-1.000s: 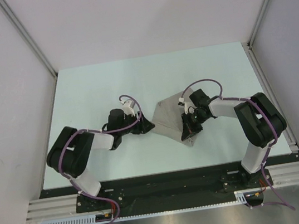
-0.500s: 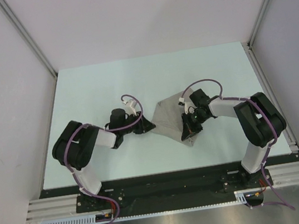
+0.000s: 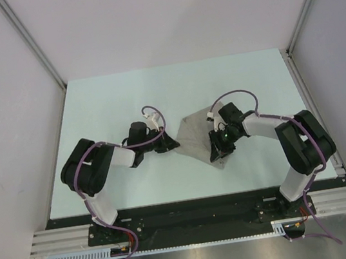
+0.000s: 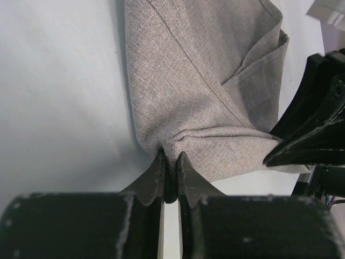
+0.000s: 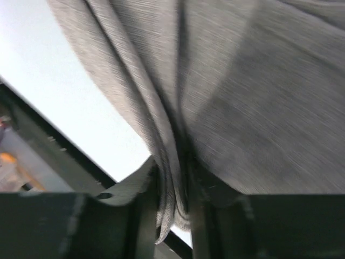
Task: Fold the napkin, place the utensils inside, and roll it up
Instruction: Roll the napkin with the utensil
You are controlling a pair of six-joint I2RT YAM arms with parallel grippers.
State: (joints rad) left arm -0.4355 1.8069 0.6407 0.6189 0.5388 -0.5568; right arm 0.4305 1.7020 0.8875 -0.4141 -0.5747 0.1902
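The grey-beige napkin [image 3: 194, 138] lies folded into a rough triangle at the middle of the pale table [image 3: 116, 99]. My left gripper [image 3: 173, 146] is at its left corner; in the left wrist view the left gripper [image 4: 170, 156] is shut, pinching a bunched bit of the napkin [image 4: 205, 81]. My right gripper [image 3: 218, 155] is at the near corner. In the right wrist view the right gripper [image 5: 172, 181] has its jaws slightly apart, with loose folds of the napkin [image 5: 259, 97] still hanging between them. The utensils are out of view.
The right arm's black fingers [image 4: 312, 135] reach in at the right of the left wrist view, close to the cloth. Grey walls with metal rails [image 3: 309, 102] bound the table. A black base strip [image 3: 191, 205] runs along the near edge.
My left gripper has shifted right and shut on the napkin's left corner. My right gripper's jaws, shut before, have parted a little around the cloth.
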